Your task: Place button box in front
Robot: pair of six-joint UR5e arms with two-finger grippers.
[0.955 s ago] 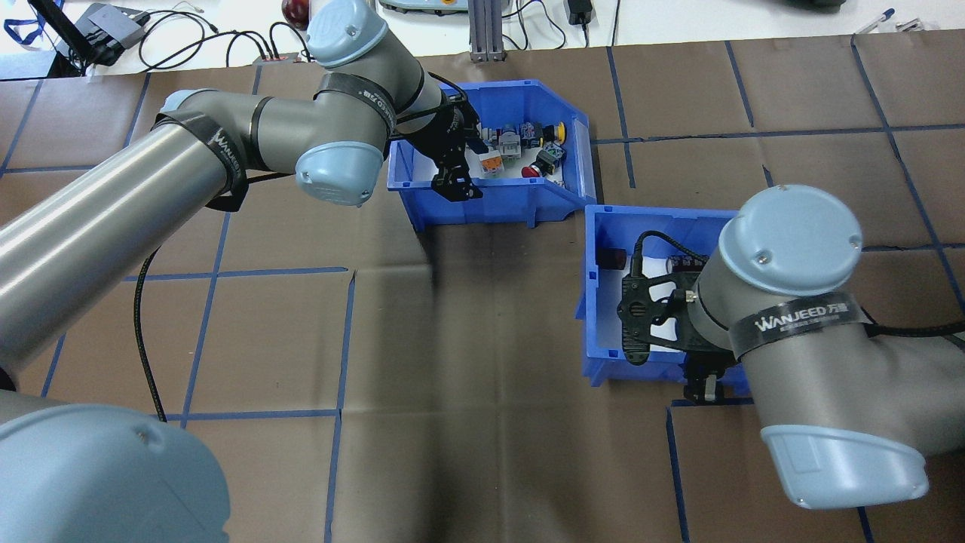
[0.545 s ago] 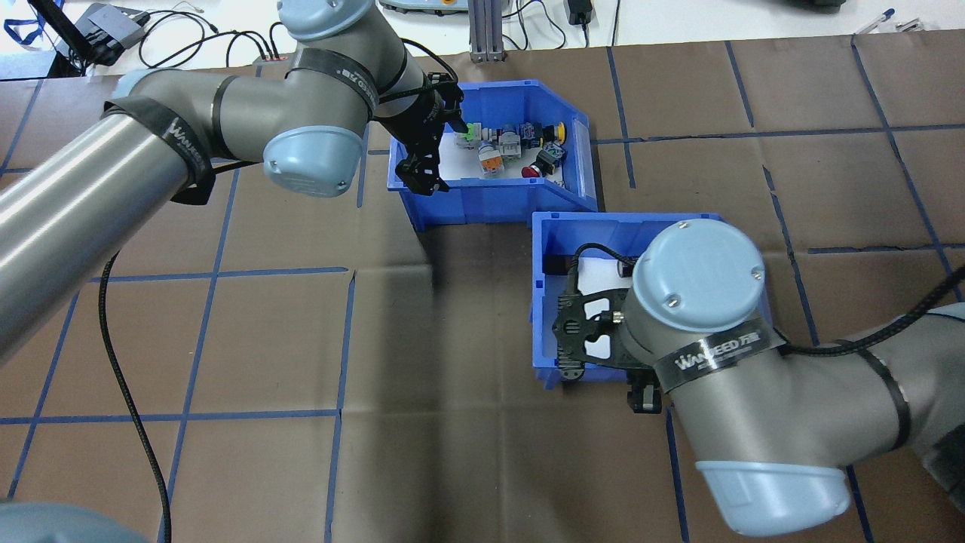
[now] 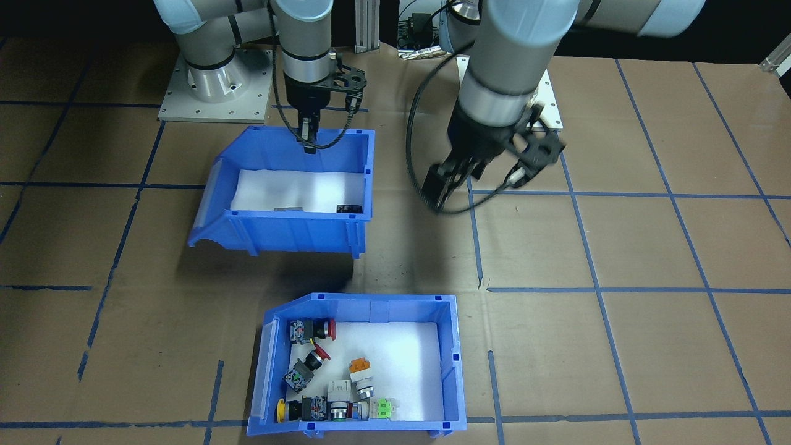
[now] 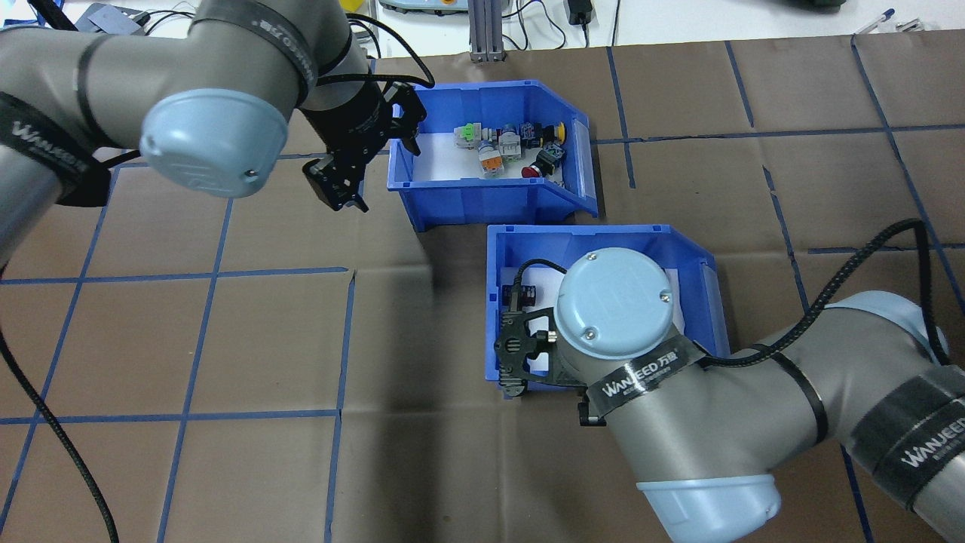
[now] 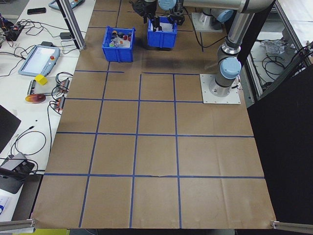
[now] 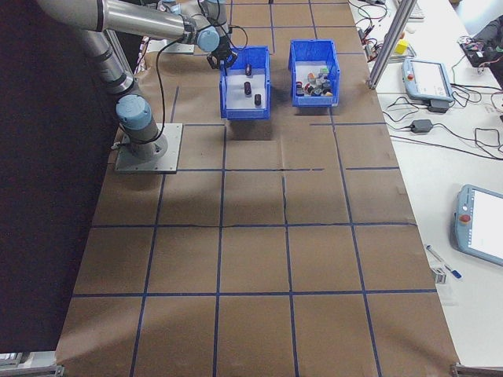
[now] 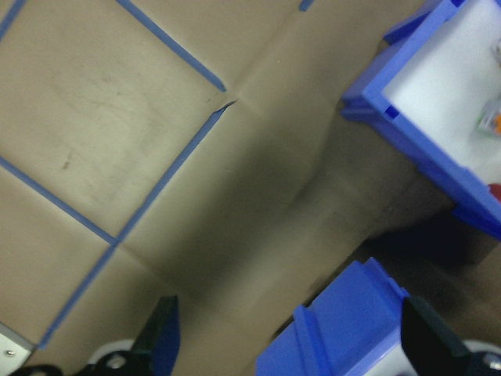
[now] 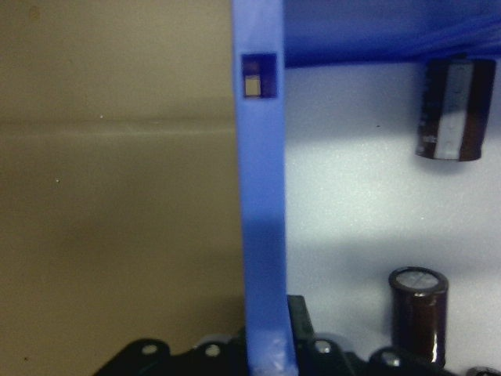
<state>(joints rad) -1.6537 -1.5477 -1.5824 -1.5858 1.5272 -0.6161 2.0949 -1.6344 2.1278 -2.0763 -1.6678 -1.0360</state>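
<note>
Already the button box (image 4: 494, 154) stands on the desk (image 4: 226, 339) on the far side of the second blue bin (image 4: 603, 249), the one with the black cylinders (image 8: 448, 110). Its near corner is just beside the far wall of that bin. Its white liner carries red, orange, yellow and green push-button switches (image 3: 321, 371).

The left tool (image 4: 358, 162) hangs just beside the button box, on its left wall side, over bare brown paper. Its jaws stand apart and hold nothing; the left wrist view shows only paper and blue bin edges between them.

The right tool (image 3: 307, 133) is at the near wall of the second bin. The right wrist view shows this blue wall between its fingers, so it appears clamped on the wall.

I judge that the step in hand is the arranging of the second bin behind the button box. The next move calls for setting this bin flat, opening the right tool, and lifting straight up without dragging the wall.
</note>
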